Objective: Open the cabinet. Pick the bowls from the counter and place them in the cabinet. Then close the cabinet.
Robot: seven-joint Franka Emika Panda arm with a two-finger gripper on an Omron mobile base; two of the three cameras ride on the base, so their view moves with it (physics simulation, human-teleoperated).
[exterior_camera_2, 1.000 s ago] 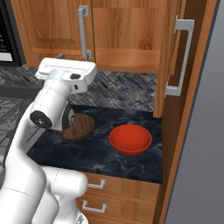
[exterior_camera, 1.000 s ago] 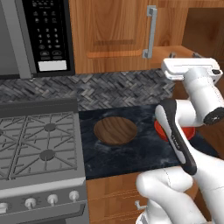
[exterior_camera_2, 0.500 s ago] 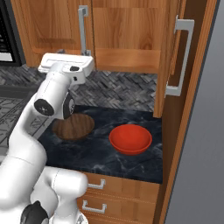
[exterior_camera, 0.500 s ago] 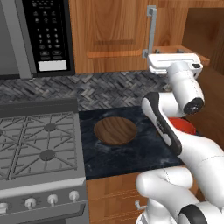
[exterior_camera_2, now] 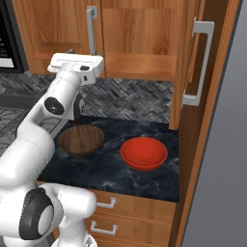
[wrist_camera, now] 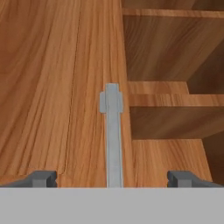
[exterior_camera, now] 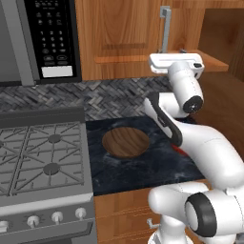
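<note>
The cabinet (exterior_camera_2: 130,34) has its right door (exterior_camera_2: 188,62) swung out; its left door (exterior_camera: 119,33) is closed. My gripper (exterior_camera: 174,61) (exterior_camera_2: 77,63) hangs open and empty before the left door's grey bar handle (wrist_camera: 113,135), which rises between the fingertips (wrist_camera: 41,178) without touching them. Right of the handle, the wooden shelf (wrist_camera: 175,99) shows inside. On the counter (exterior_camera_2: 106,169) sit both bowls: the wood-grain one (exterior_camera: 126,142) (exterior_camera_2: 81,140) at the left, the red one (exterior_camera_2: 144,153) to its right, mostly hidden behind my arm in the left base view.
A black microwave (exterior_camera: 47,38) hangs left of the cabinet, above the grey gas stove (exterior_camera: 43,157). The open door juts out over the counter's right end. Wooden drawers (exterior_camera_2: 111,212) sit under the counter.
My hand has risen a little and moved left, from in front of the open right half to in front of the closed left door's handle. The bowls have not moved.
</note>
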